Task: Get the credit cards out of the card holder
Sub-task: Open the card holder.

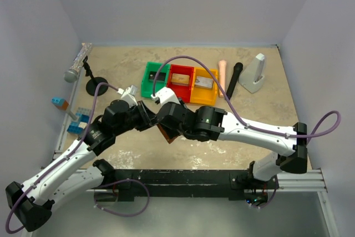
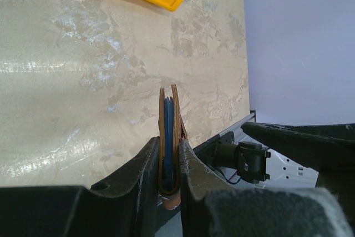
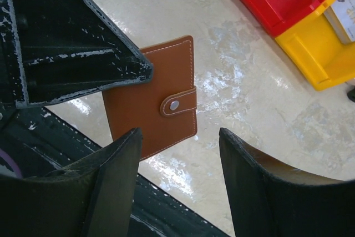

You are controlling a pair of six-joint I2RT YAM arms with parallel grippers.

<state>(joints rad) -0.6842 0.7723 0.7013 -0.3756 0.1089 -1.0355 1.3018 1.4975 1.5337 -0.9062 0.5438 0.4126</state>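
The card holder (image 3: pixel 155 104) is a brown wallet, folded shut with its snap strap fastened. My left gripper (image 2: pixel 169 162) is shut on it at the fold and holds it on edge above the table; its blue lining shows between the flaps (image 2: pixel 168 120). No card shows inside it. My right gripper (image 3: pixel 178 134) is open and empty, right beside the wallet's lower edge. In the top view the wallet (image 1: pixel 165 135) hangs between both grippers. A dark card (image 1: pixel 158 76), a tan card (image 1: pixel 178 79) and a silvery card (image 1: pixel 204 84) lie in the bins.
Green (image 1: pixel 148 86), red (image 1: pixel 181 88) and yellow (image 1: pixel 203 96) bins stand in a row at the back centre. A pink cylinder (image 1: pixel 222 73), a black handle (image 1: pixel 234 79) and a white stand (image 1: pixel 255 73) lie to their right. A microphone (image 1: pixel 77 62) and blue blocks (image 1: pixel 77 121) are at left.
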